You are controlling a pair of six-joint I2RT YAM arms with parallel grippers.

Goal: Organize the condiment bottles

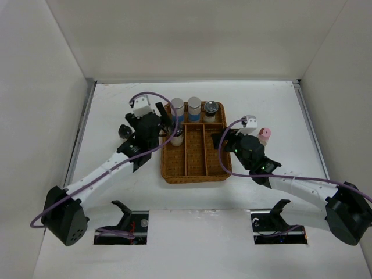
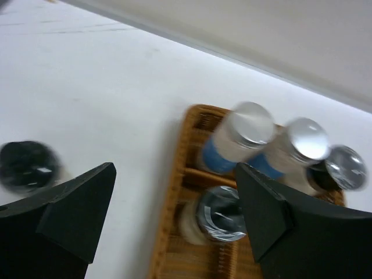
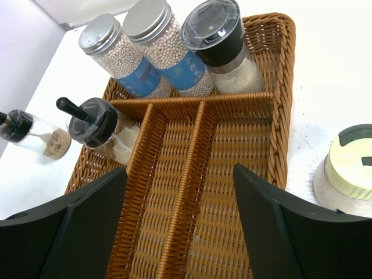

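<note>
1. Closest in, the right gripper (image 3: 179, 174) is hanging over the near half of the wicker tray (image 1: 195, 179). Its smooth black wedge-shaped fingers (image 3: 75, 226) are standing wide apart, with nothing between them but woven floor underneath.
2. The tray is looking like a brown rectangular basket with a tight ribbed weave. Three long lanes are running near to far, with one cross compartment along the back.
3. Just right of the tray, a squat cream-lidded jar (image 3: 349, 168) is sitting on the white table (image 1: 116, 186). A pink-capped jar (image 1: 264, 135) is standing further right, next to the right arm.
4. The left gripper (image 2: 174, 171) is hovering over the tray's far left corner, jaws gaping wide and gripping nothing. That view is coming out pretty blurry.
5. A clear pump-cap jar (image 3: 96, 122), with a black top and a little spout, is standing at the far end of the left lane.
6. Off to the left, a small dark-capped jar (image 1: 124, 131) is standing on the table, apart from the tray.
7. The back compartment is holding three in a row. The left blue-banded jar (image 3: 116, 58) and the right blue-banded jar (image 3: 171, 55) are both showing white beads and ribbed silver caps. Beside them is a black-collared grinder jar (image 3: 218, 40) with a clear domed lid.
</note>
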